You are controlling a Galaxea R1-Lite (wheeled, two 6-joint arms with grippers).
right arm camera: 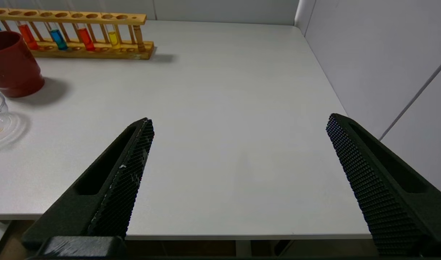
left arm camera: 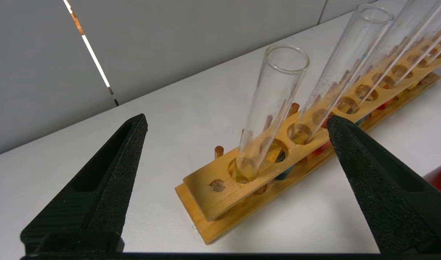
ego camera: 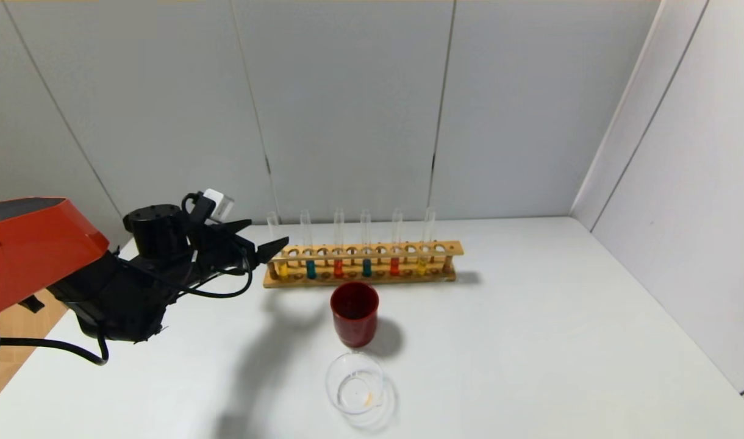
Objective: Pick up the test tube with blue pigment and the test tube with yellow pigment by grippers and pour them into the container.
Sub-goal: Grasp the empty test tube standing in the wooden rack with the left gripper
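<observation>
My left gripper (ego camera: 268, 250) hung with its jaws spread wide and empty at the nine o'clock end of the wooden rack (ego camera: 363, 268), facing the test tube with yellow pigment (ego camera: 282, 268) in the end slot. The test tube with blue pigment (ego camera: 310, 268) stood next along toward three o'clock. The container (ego camera: 355, 384) sat at six o'clock of the red cup (ego camera: 354, 314). I judged the tubes light, slick and fragile, best pinched gently on bare glass above the rack. My right gripper (right arm camera: 238, 122) waited parked, jaws apart, over the table's near right edge.
</observation>
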